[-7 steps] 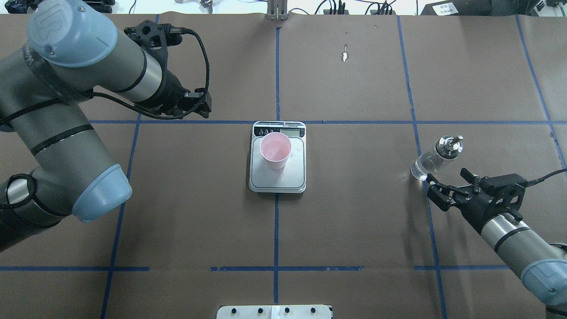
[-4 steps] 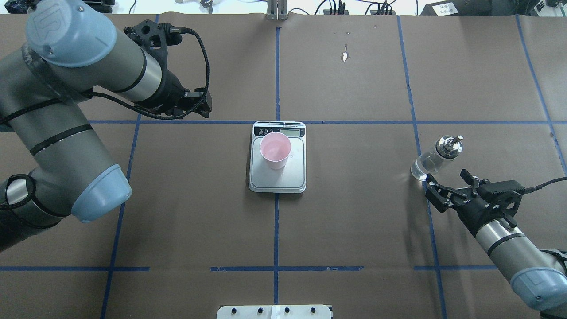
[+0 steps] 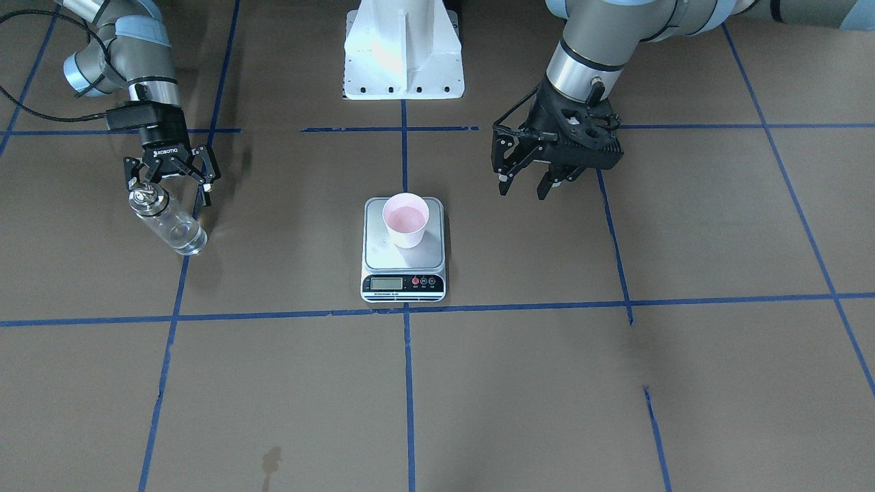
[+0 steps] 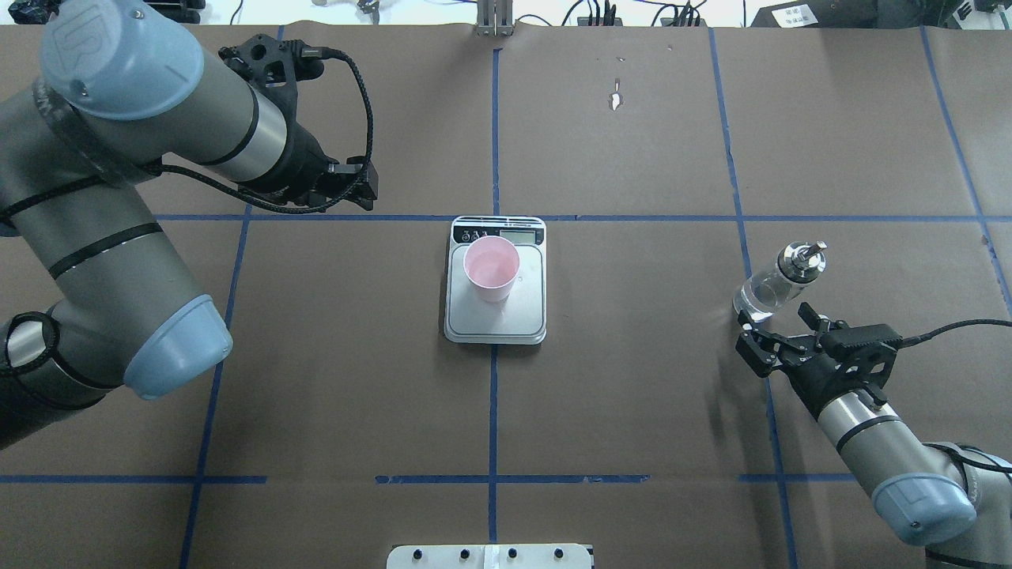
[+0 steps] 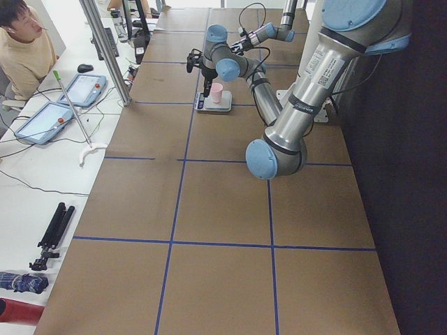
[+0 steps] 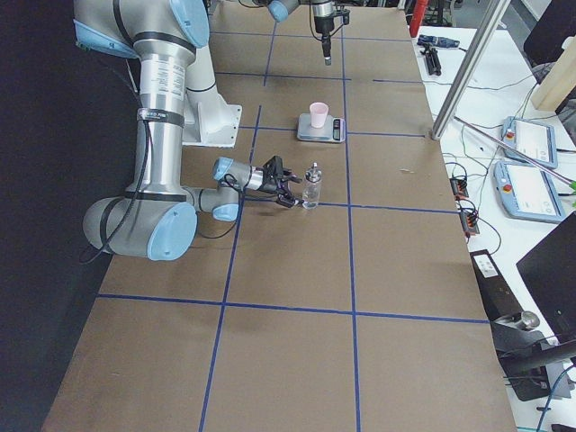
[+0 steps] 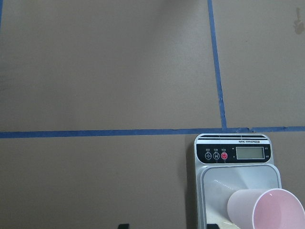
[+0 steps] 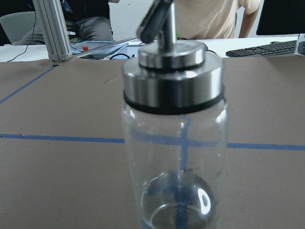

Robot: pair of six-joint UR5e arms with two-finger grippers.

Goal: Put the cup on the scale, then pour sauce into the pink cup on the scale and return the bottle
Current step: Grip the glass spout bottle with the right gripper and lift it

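The pink cup stands upright on the scale at the centre of the overhead view, toward the display end. The bottle stands upright on the table at the right, well apart from the scale. The right claw is spread open just beside the bottle's base. The left claw, open and empty, hangs at upper left of the scale.

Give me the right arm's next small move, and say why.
Probably ease the right gripper forward until its open jaws straddle the bottle, then close. The cup already stands on the scale. The bottle stands upright and ungripped. It sits centred and close ahead in the right wrist view, with the jaws seemingly just short of the glass.
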